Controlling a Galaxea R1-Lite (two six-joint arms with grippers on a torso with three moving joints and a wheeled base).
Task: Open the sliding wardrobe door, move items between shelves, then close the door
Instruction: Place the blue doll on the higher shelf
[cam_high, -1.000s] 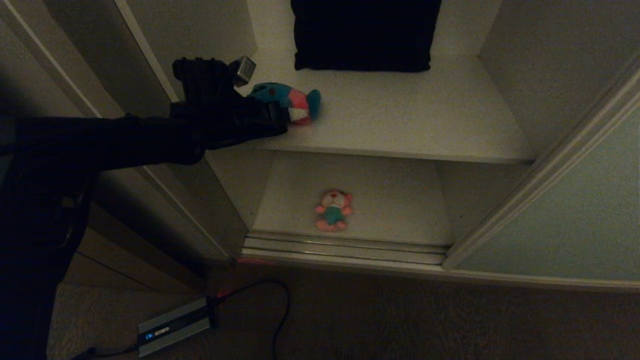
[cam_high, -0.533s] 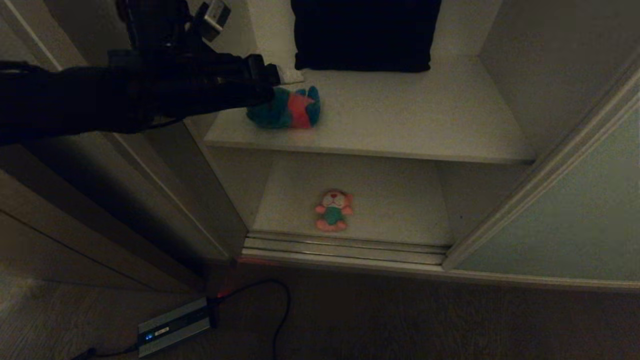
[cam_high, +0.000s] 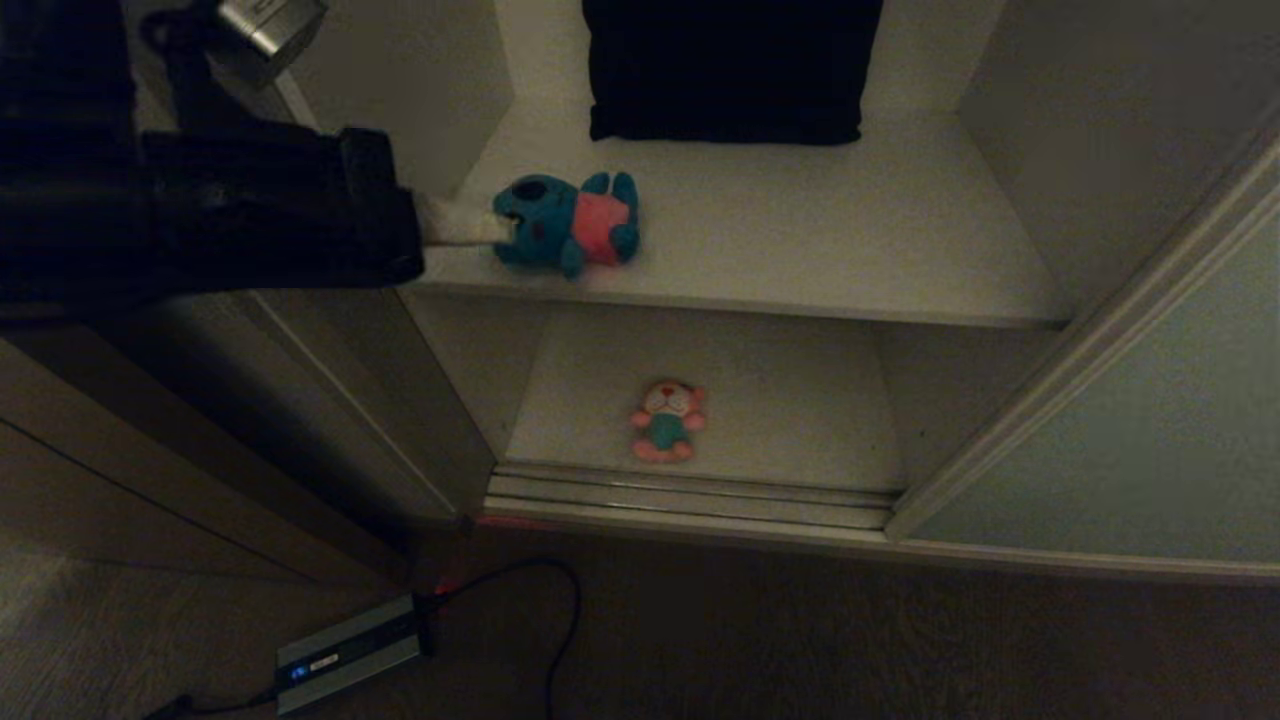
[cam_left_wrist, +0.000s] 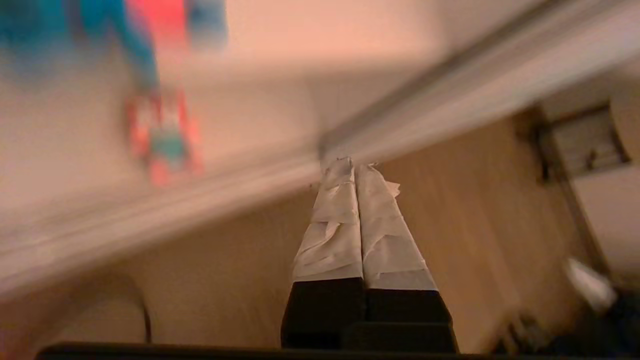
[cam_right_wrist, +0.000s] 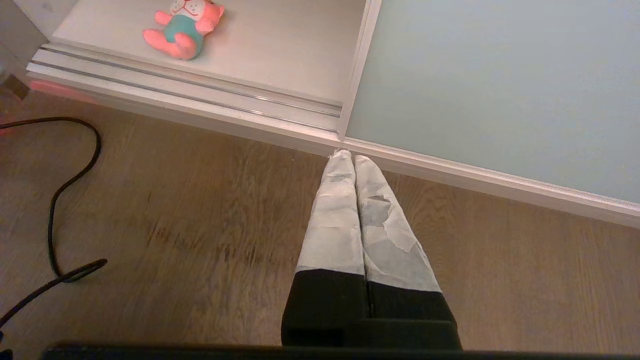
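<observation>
The sliding wardrobe door (cam_high: 1130, 430) stood open at our right, baring two off-white shelves. On the upper shelf (cam_high: 850, 240) lay the teal-blue plush toy (cam_high: 568, 222), a dark folded cloth (cam_high: 725, 70) behind it; on the lower shelf (cam_high: 780, 400) lay the pink plush toy (cam_high: 667, 420), near the floor track (cam_high: 690, 495). Our left gripper (cam_high: 470, 228), jaws pressed together on nothing, hovered at the teal toy's head. Our right gripper (cam_right_wrist: 352, 157), also closed, hung over the wooden floor (cam_right_wrist: 200, 225). We judged that shut jaws risked nudging the toy off the shelf's front edge, and that a careless sweep might catch the cable (cam_high: 560, 620) below.
</observation>
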